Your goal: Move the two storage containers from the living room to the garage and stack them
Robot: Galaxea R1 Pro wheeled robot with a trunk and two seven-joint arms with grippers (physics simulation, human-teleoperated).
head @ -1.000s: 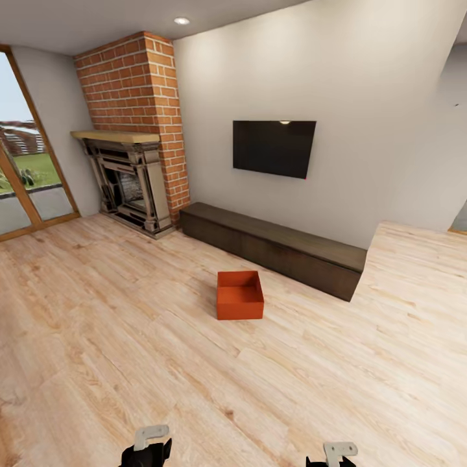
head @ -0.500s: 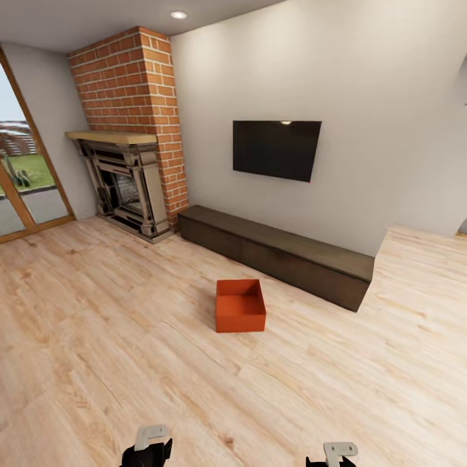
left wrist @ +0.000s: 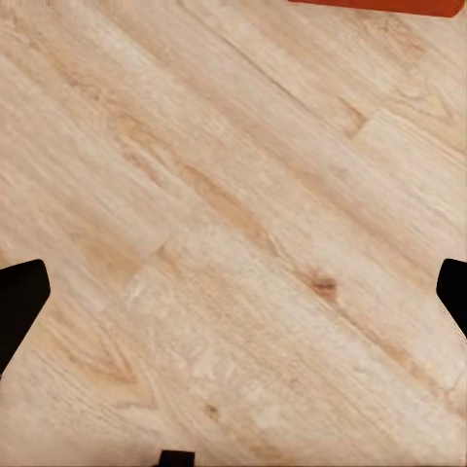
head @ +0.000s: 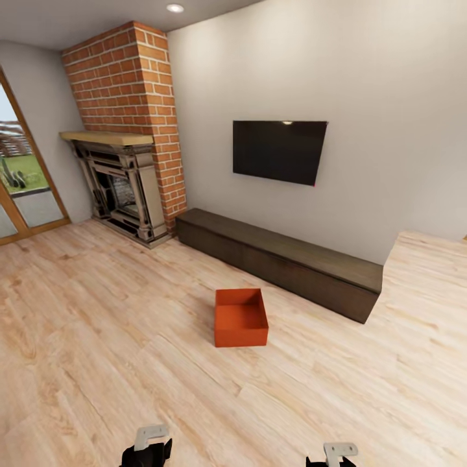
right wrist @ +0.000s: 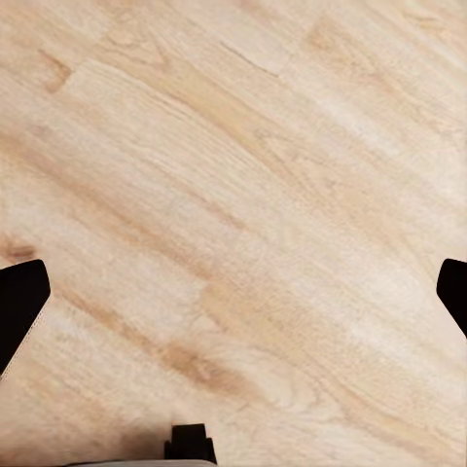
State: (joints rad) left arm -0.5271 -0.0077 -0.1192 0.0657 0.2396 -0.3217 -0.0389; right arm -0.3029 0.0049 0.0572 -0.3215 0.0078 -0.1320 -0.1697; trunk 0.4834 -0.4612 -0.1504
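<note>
One orange-red storage container (head: 240, 317) stands open-topped and empty on the light wood-plank floor (head: 97, 337) of the living room, a little ahead of me and near the middle of the head view. A sliver of its wall (left wrist: 375, 5) shows at the rim of the left wrist view. My left gripper (left wrist: 233, 302) hangs over bare planks with its fingers spread wide and nothing between them. My right gripper (right wrist: 233, 302) is likewise open over the floor. Both wrists (head: 148, 447) (head: 334, 454) peek in at the bottom of the head view, well short of the container.
A long dark low cabinet (head: 279, 259) runs along the white wall behind the container, under a wall-mounted television (head: 279, 150). The red brick fireplace (head: 123, 188) stands at the back left, with a wood-framed glass door (head: 19, 188) at the far left. The floor continues past the wall corner at the right.
The whole view has shifted: the room spread outward and the container sits lower and slightly larger in the picture. Both arms keep the same pose.
</note>
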